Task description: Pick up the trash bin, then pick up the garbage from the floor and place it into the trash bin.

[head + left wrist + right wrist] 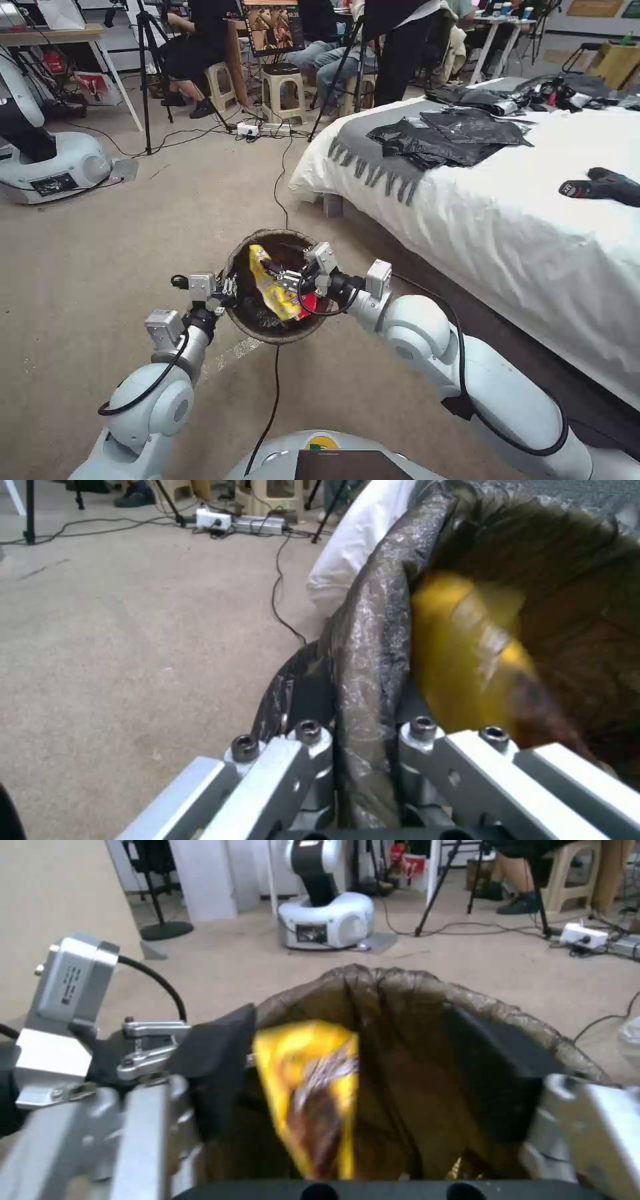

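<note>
So the left gripper [230,291] has its fingers pinched tight on the rim of the small round trash bin lined with a dark brown-black plastic bag [283,330], grabbing it at about the bin's 9 o'clock side in the head view. In the left wrist view you can see the crinkly bag edge [367,680] sandwiched right between the two metal fingers [293,760], so it's a solid clamp on the lip. The bin is held up off the beige-tan carpet floor [120,227], just in front of the robot's body.

The right gripper [279,277] reaches in from the bin's 3 o'clock side and hangs over the opening. From the right wrist view, its fingers [507,1065] are spread wide apart with nothing held between them. The blurry yellow snack wrapper sits in the mouth of the bin, right below that open gripper, slanting from about 11 o'clock down toward 5 o'clock. In the right wrist view the wrapper [310,1090] sits between the spread fingers but they don't close on it.

A white-sheeted bed [507,220] is off at 2 o'clock from the bin, with flat black plastic bags [453,137] lying on top.
</note>
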Motion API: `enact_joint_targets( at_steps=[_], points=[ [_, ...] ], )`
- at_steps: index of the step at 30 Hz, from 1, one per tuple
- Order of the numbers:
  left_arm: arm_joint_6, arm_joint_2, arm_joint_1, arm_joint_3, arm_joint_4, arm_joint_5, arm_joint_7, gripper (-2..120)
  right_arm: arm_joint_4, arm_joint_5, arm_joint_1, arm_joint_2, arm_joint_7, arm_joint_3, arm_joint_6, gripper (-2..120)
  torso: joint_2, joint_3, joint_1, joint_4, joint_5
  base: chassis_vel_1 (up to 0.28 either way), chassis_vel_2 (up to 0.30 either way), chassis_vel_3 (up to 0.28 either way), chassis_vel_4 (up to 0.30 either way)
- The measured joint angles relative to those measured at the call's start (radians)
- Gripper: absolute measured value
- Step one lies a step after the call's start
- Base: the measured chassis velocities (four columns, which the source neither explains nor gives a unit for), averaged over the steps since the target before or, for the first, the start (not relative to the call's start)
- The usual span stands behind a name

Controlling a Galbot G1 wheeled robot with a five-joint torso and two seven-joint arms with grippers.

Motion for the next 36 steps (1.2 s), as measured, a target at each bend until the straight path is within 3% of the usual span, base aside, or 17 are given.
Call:
enact_joint_targets(
  at_steps=[7, 10, 23, 30, 33, 36],
  points=[
    [0.001, 0.000, 0.000, 0.001, 0.000, -0.002, 0.000, 7, -0.003, -0.003, 0.005, 0.002, 0.002, 0.003, 0.001, 97, 0.000, 0.000, 0.000, 0.0000, 0.0000, 0.000, 0.000, 0.000, 0.000],
    [0.002, -0.002, -0.001, 0.002, 0.000, -0.002, 0.000, 7, -0.003, -0.004, 0.007, 0.002, 0.002, 0.007, 0.001, 100, 0.000, 0.000, 0.000, 0.0000, 0.0000, 0.000, 0.000, 0.000, 0.000],
    [0.002, -0.002, -0.002, 0.002, 0.004, -0.002, 0.001, 7, 0.113, 0.046, -0.023, -0.028, 0.000, 0.116, 0.025, 100, 0.000, 0.000, 0.000, 0.0001, 0.0001, 0.000, 0.000, 0.000, 0.000],
    [0.002, 0.007, -0.004, -0.004, 0.008, -0.004, 0.001, 7, 0.195, 0.013, -0.158, -0.077, 0.000, 0.232, 0.113, 100, 0.000, 0.000, 0.000, -0.0002, 0.0002, 0.000, 0.000, 0.000, 0.000],
    [0.002, 0.008, -0.005, -0.007, 0.010, -0.005, 0.001, 7, 0.207, -0.038, -0.223, -0.078, 0.019, 0.280, 0.158, 100, 0.000, 0.000, 0.000, 0.0000, 0.0001, 0.000, 0.000, 0.000, 0.000],
    [0.001, 0.008, 0.002, -0.011, 0.006, -0.007, 0.000, 7, 0.203, -0.133, -0.352, -0.057, 0.016, 0.390, 0.211, 100, 0.000, 0.000, 0.000, 0.0001, 0.0002, 0.000, 0.000, 0.000, 0.000]
  ],
)
